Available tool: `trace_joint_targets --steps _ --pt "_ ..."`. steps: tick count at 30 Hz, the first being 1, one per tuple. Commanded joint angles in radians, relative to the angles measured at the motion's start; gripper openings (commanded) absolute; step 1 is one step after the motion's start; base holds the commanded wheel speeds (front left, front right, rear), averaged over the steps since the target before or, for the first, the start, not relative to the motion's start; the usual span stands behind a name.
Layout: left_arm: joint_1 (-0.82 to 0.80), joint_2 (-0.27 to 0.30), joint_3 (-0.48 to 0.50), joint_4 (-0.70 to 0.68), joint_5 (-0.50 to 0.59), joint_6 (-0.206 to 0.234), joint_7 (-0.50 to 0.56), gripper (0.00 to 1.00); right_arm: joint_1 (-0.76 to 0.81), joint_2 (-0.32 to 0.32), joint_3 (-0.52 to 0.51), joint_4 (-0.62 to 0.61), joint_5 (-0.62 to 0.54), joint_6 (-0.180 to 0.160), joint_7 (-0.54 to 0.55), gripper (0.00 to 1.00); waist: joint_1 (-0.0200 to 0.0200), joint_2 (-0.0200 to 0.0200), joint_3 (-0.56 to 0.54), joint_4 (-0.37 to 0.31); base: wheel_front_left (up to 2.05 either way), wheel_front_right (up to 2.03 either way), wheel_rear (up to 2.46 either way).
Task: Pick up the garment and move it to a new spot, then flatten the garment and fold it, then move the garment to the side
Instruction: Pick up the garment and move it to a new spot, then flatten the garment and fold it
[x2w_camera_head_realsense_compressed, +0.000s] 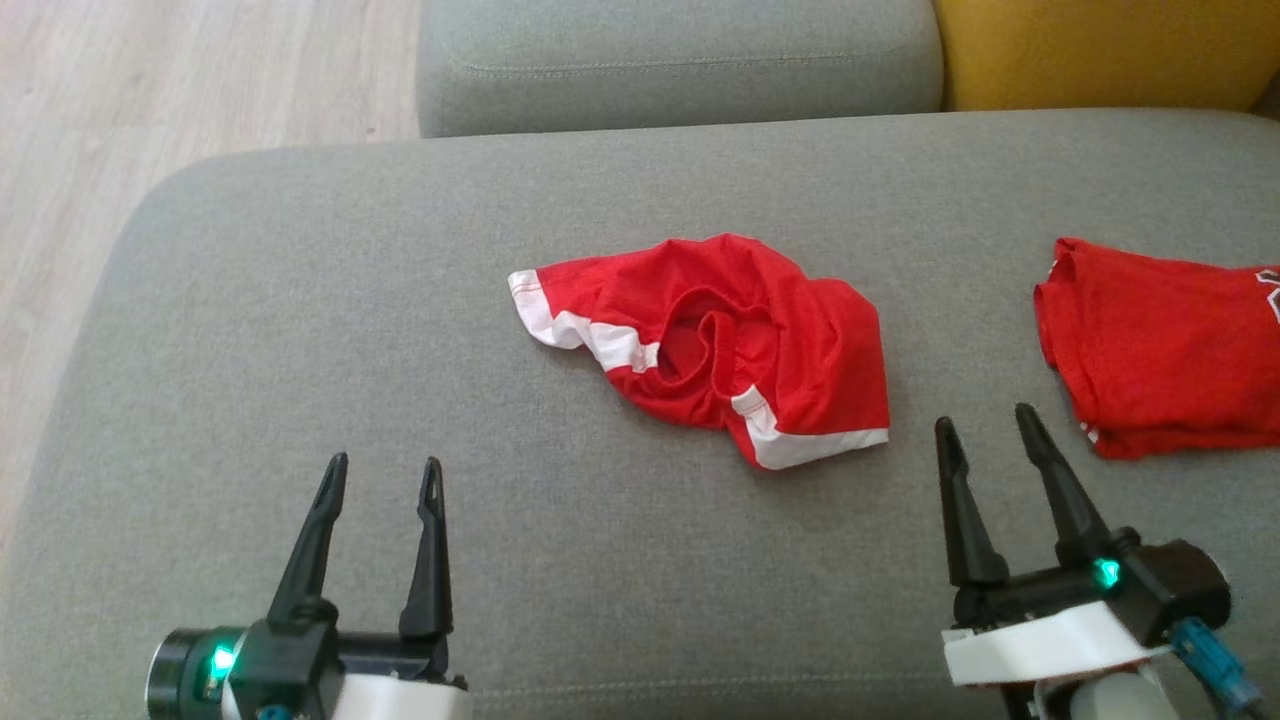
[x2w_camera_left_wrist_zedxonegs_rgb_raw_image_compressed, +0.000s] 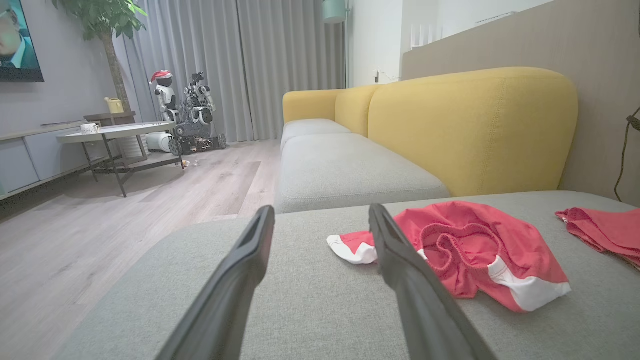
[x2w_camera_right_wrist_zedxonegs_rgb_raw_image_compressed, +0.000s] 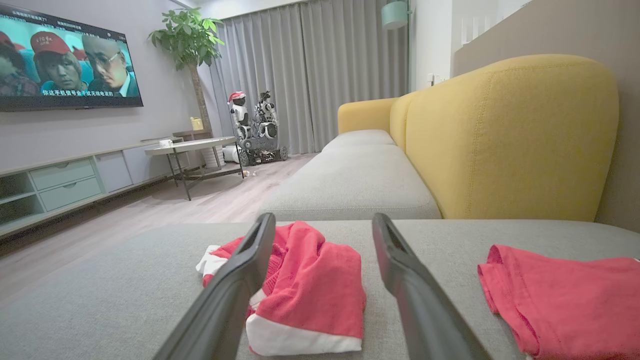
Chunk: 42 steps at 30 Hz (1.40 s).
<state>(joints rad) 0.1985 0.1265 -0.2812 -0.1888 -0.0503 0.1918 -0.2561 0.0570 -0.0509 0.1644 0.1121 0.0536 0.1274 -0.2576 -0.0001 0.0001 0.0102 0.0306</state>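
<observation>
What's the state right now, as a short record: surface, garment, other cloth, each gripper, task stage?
surface: grey sofa cushion
garment: red shorts, white trim, crumpled, mid-cushion
other cloth: second red garment, lying flatter, to the right of the shorts, apart from them
left gripper: open, empty, short of the shorts
right gripper: open, empty, near the gap between the two red pieces
stage: shorts not yet flattened or folded
</observation>
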Motion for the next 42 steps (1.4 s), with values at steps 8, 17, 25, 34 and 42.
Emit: trace_joint_targets --steps 8,17,25,34,42 --pt "-0.016 -0.039 0.059 -0.017 -0.002 -0.014 -0.006 1.0 -0.02 0.001 0.037 -0.006 -0.018 0.003 -0.004 1.0 0.0001 -0.0001 -0.009 -0.003 0.0 0.0 0.0" --pt "-0.012 -0.055 0.083 0.0 0.001 -0.035 -0.006 1.0 -0.016 0.001 0.028 -0.008 -0.012 0.003 -0.004 1.0 0.0001 -0.0001 -0.005 -0.009 0.0 0.0 0.0" --pt "-0.019 -0.068 0.093 0.016 -0.007 -0.048 -0.006 1.0 -0.026 0.001 0.016 -0.007 -0.01 0.003 -0.004 1.0 0.0001 -0.0001 0.009 -0.023 0.0 0.0 0.0" --pt "-0.212 -0.036 -0.013 0.179 0.034 -0.231 -0.006 1.0 -0.072 0.001 0.017 -0.027 0.01 0.003 -0.004 1.0 0.0001 -0.0001 0.089 -0.051 0.0 0.0 0.0" --pt "-0.497 -0.03 -0.191 0.434 0.045 -0.317 -0.006 1.0 -0.134 0.001 0.025 -0.05 0.012 0.003 -0.004 1.0 0.0001 -0.0001 0.195 -0.096 0.0 0.0 0.0"
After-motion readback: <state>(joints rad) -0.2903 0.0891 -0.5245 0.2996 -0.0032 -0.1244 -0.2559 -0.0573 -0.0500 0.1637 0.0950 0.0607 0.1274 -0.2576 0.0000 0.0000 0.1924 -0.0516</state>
